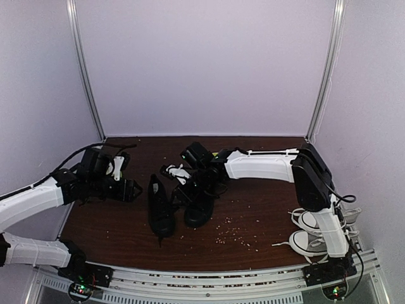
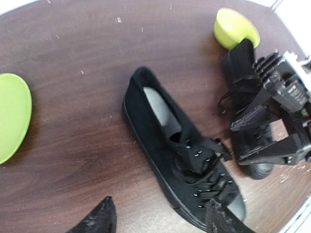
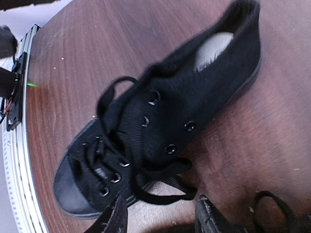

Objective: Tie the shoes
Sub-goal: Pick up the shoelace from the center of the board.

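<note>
Two black shoes stand side by side mid-table, toes towards the near edge: the left shoe (image 1: pixel 160 209) and the right shoe (image 1: pixel 199 206). My left gripper (image 1: pixel 131 190) is open and empty, left of the left shoe. In its wrist view the left shoe (image 2: pixel 180 165) lies ahead of the open fingers (image 2: pixel 99 218). My right gripper (image 1: pixel 193 185) hovers over the right shoe, open. In its wrist view (image 3: pixel 163 221) the left shoe is unlaced at the top. A loose black lace loop (image 3: pixel 170 187) lies on the table between the fingertips, not gripped.
Grey-and-white sneakers (image 1: pixel 310 231) with white laces sit at the near right by the right arm's base. Small crumbs (image 1: pixel 234 234) dot the brown table. Two lime-green rounded objects (image 2: pixel 12 121) (image 2: pixel 235 26) show in the left wrist view. White walls enclose three sides.
</note>
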